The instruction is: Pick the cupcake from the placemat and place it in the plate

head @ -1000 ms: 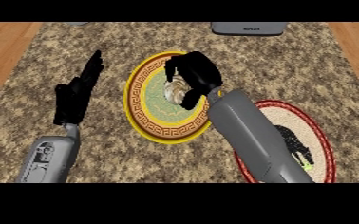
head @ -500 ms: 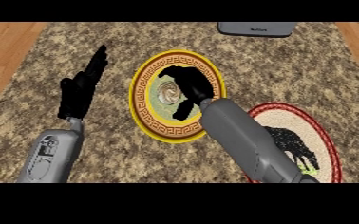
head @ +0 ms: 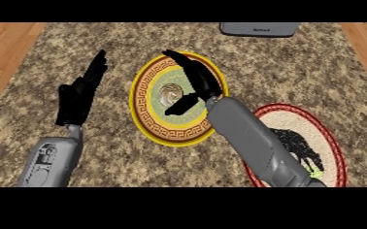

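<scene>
One cupcake (head: 171, 93) on plate (head: 154, 126), beside open right-hand fingers (head: 188, 68).

A speckled granite counter (head: 301, 63) in browns and greys fills most of the view — strips of warm wooden floor (head: 18, 43) show past its left and right edges. At the far edge, right of centre, sits a flat grey device (head: 259, 28) with rounded corners, cut off by the view's top.

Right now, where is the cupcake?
In the head view the cupcake sits at the centre of the yellow plate, just left of the open right hand.
</scene>
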You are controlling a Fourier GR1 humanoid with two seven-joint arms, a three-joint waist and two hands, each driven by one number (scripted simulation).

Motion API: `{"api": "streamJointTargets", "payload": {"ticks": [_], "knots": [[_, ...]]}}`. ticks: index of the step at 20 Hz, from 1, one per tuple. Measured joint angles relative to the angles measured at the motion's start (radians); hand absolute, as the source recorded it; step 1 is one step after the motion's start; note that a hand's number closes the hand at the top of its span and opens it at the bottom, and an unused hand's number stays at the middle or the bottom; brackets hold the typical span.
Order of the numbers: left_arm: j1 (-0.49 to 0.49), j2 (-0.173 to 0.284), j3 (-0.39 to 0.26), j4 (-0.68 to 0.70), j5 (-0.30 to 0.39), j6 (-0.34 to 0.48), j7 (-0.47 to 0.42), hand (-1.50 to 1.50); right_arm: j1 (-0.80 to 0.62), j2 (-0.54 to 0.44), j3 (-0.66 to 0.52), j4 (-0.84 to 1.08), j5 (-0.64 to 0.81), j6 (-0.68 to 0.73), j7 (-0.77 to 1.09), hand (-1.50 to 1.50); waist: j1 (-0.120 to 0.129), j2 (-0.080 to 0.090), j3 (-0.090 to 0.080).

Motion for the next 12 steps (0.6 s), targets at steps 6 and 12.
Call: {"api": "streamJointTargets", "payload": {"ticks": [6, 12], "knots": [[0.034, 0.008, 0.017, -0.020, 0.007, -0.001, -0.003, 0.00, -0.004, -0.060, -0.172, 0.019, -0.109, 0.021, -0.061, -1.50, -0.026, -0.006, 0.000], [0.027, 0.011, 0.029, -0.022, 0.007, -0.004, 0.005, 0.00, 0.014, -0.190, -0.310, 0.056, -0.186, 0.133, -0.140, -1.50, -0.035, -0.007, -0.001]]}}
